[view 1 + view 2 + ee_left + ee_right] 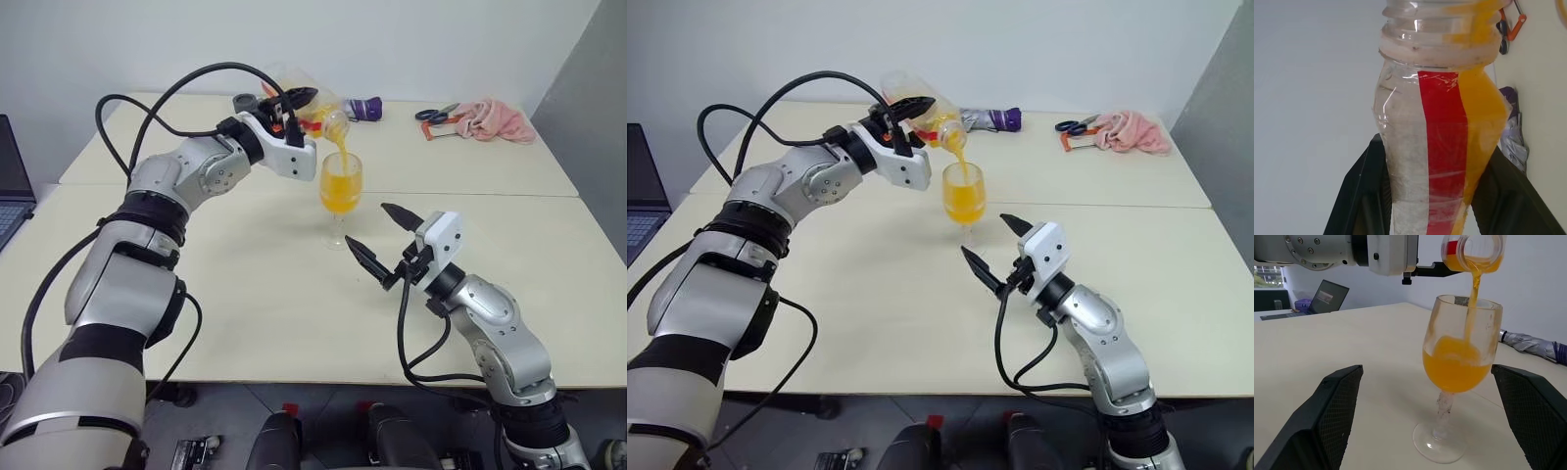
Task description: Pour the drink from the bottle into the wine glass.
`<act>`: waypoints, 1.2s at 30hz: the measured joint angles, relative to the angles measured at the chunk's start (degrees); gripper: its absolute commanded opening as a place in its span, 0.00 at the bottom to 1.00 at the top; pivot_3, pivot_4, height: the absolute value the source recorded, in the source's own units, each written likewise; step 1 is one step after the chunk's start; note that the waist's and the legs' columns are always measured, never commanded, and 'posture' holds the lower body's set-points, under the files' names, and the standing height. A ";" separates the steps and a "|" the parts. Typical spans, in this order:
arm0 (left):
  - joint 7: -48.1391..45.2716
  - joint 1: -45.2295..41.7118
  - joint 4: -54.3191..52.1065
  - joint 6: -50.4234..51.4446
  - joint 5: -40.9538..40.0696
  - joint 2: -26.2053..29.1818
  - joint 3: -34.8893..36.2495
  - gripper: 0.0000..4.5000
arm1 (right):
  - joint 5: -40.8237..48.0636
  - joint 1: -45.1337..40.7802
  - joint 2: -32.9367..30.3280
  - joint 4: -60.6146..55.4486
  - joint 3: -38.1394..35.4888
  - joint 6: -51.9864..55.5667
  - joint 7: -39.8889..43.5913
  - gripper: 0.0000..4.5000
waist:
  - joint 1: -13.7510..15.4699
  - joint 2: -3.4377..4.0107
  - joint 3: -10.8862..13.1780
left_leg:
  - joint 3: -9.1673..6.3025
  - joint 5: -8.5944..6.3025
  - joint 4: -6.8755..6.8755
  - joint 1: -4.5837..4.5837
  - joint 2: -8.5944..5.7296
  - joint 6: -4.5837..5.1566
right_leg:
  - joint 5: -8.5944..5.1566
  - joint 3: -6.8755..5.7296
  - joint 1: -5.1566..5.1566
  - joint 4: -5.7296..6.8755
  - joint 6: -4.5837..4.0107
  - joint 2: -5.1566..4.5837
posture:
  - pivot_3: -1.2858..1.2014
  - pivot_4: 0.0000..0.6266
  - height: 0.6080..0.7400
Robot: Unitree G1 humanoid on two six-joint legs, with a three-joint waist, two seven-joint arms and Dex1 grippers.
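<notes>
My left gripper (297, 102) is shut on the clear bottle (330, 117), which has a red stripe (1442, 147). The bottle is tipped with its open mouth over the wine glass (341, 181). A thin stream of the orange drink (343, 152) falls into the bowl, which is about half full (1455, 367). The glass stands upright on the table. My right gripper (366, 224) is open just in front of the glass. In the right wrist view its black fingers (1332, 416) stand on either side of the stem and foot without touching them.
At the far side of the cream table (245, 294) lie a purple and grey bundle (364, 108), scissors (436, 115) and a pink cloth (495, 119). A laptop (12, 181) sits at the left edge. A seam (549, 196) runs between two tabletops.
</notes>
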 measured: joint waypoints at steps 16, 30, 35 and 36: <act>0.78 -0.02 0.00 -0.18 0.21 0.29 -0.06 0.38 | 0.00 0.00 0.36 0.00 0.04 0.05 0.13 1.00 | 0.00 0.00 0.00 | 0.00 0.00 0.01 0.00 0.00 0.00 | 0.00 0.00 0.00 0.01 0.00 0.00 | 0.52 0.24 1.00; 1.32 -0.35 0.04 -0.21 0.51 0.29 -0.42 0.38 | -0.01 -0.01 0.37 0.00 0.05 0.05 0.13 1.00 | 0.00 0.00 0.00 | 0.00 0.00 0.01 0.00 0.00 0.00 | 0.00 0.00 0.00 0.02 0.00 0.00 | 0.52 0.24 1.00; 1.51 -0.35 0.22 -0.16 0.51 0.29 -0.42 0.38 | -0.01 -0.01 0.37 0.00 0.05 0.05 0.13 1.00 | 0.00 0.00 0.00 | 0.00 0.00 0.01 0.00 0.00 0.00 | 0.00 0.00 0.00 0.02 0.00 0.00 | 0.52 0.24 1.00; 1.57 -0.35 0.23 -0.15 0.51 0.28 -0.42 0.38 | -0.01 -0.01 0.37 0.00 0.05 0.05 0.13 1.00 | 0.00 0.00 0.00 | 0.00 0.00 0.01 0.00 0.00 0.00 | 0.00 0.00 0.00 0.02 0.00 0.00 | 0.52 0.24 1.00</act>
